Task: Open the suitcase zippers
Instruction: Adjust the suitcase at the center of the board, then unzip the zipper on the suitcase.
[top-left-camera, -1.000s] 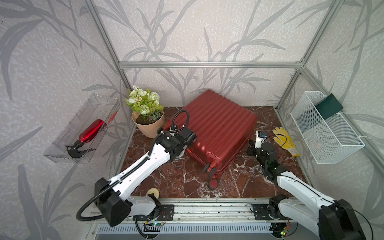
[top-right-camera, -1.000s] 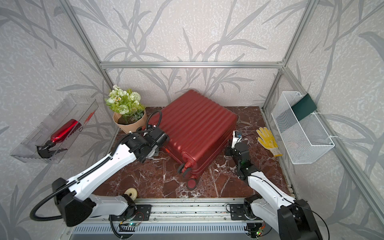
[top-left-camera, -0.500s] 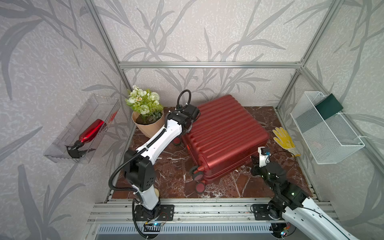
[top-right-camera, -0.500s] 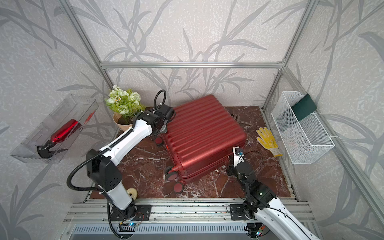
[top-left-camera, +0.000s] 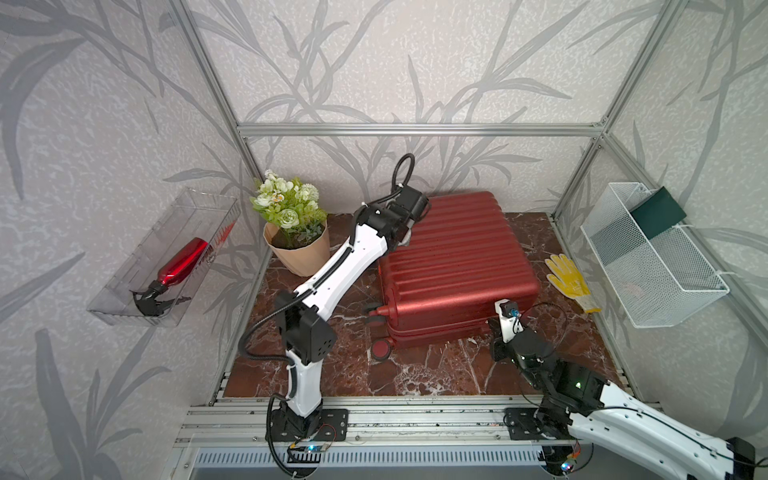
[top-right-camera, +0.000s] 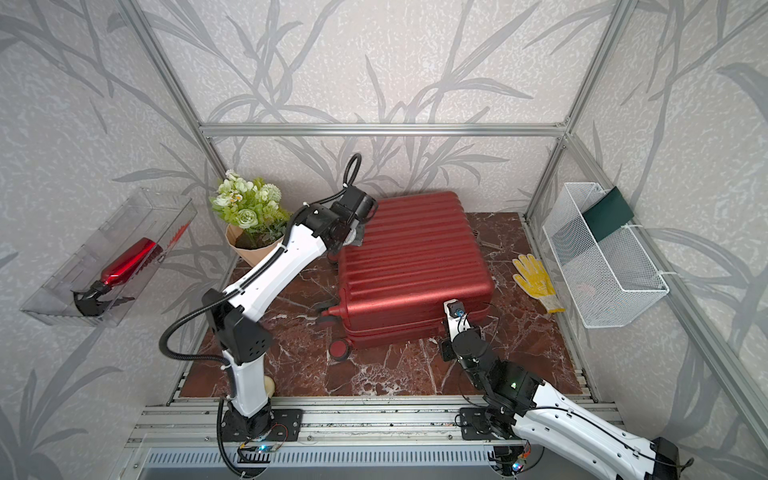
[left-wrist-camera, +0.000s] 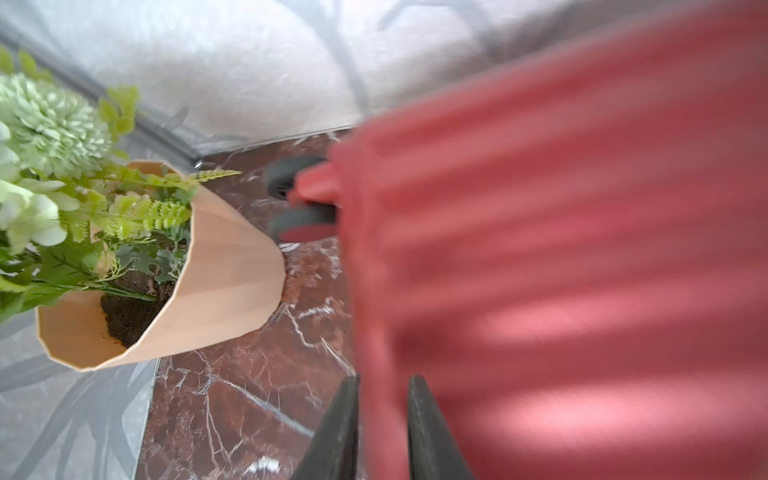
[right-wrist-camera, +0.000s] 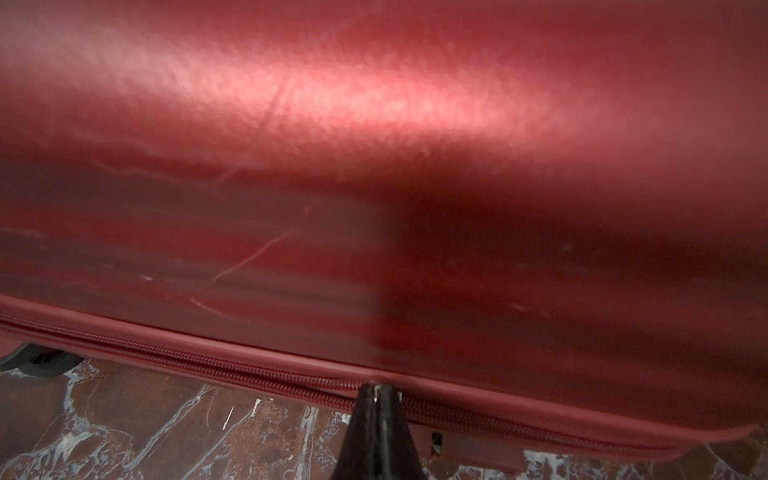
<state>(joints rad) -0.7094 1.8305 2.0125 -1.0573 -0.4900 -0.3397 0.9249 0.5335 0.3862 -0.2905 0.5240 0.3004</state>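
The red ribbed suitcase (top-left-camera: 453, 266) (top-right-camera: 411, 257) lies flat on the marble floor, wheels to the left. My left gripper (left-wrist-camera: 383, 380) hangs over its far-left top corner, jaws a narrow gap apart with the blurred red edge of the suitcase (left-wrist-camera: 561, 249) showing between them; whether they touch it I cannot tell. My right gripper (right-wrist-camera: 376, 388) is shut at the zippers (right-wrist-camera: 208, 365) on the near side, a small metal glint at its tips. Two rows of teeth run to one side of the tips, one row to the other. In both top views the wrists hide the fingers.
A potted plant (top-left-camera: 297, 249) (left-wrist-camera: 208, 270) stands just left of the case's far corner. A yellow glove (top-left-camera: 569, 282) lies at the right. A white wire basket (top-left-camera: 652, 266) hangs on the right wall. A clear tray with a red spray bottle (top-left-camera: 183, 262) hangs on the left wall.
The suitcase has turned, its wheel end swinging from the front toward the left. My left arm moved from the near-left side to the far-left corner. My right arm drew back along the near side.
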